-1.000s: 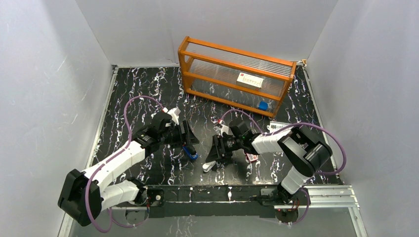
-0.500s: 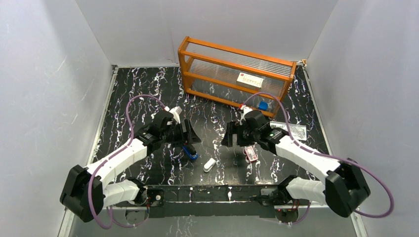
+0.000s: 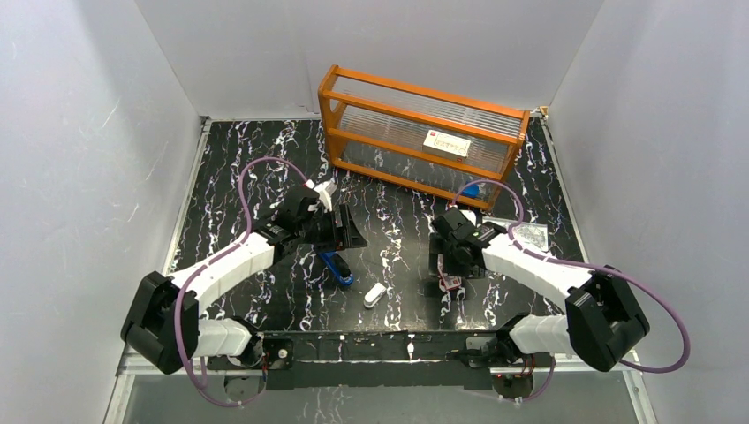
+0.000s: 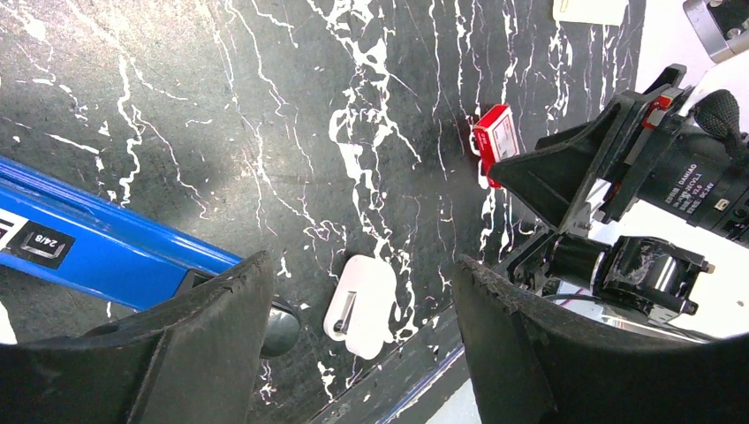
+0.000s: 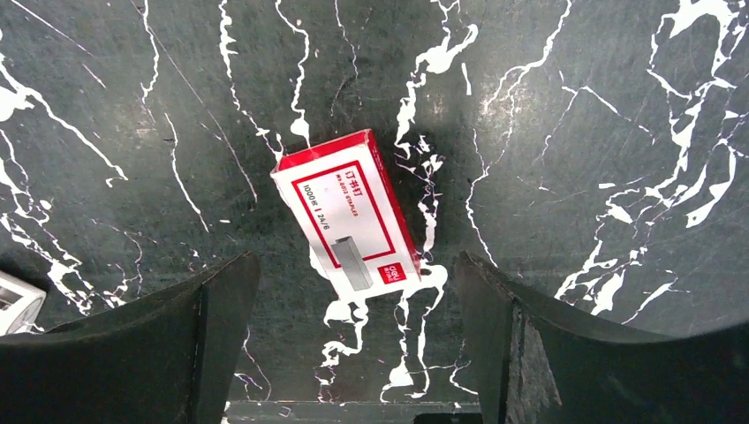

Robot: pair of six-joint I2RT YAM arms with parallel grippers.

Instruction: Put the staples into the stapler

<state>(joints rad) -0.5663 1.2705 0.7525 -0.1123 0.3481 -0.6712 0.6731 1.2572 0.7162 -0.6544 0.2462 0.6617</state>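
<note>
The blue stapler (image 3: 336, 268) lies on the black marbled table, just on the near side of my left gripper (image 3: 344, 234). In the left wrist view its blue body (image 4: 97, 247) runs past the left finger. My left gripper (image 4: 362, 265) is open and empty. The small red-and-white staple box (image 3: 450, 283) lies flat under my right gripper (image 3: 447, 263). In the right wrist view the box (image 5: 340, 199) lies below the open, empty right gripper (image 5: 353, 265). A grey strip shows on its face; I cannot tell if it is printed. No loose staples show.
A small white rounded object (image 3: 374, 294) lies between the stapler and the box, near the table's front edge; it also shows in the left wrist view (image 4: 360, 305). An orange rack (image 3: 415, 132) with clear panels stands at the back. A clear packet (image 3: 526, 234) lies at the right.
My right gripper has swung right, from over the white object to over the staple box. My left gripper has shifted slightly farther and to the right, off the stapler.
</note>
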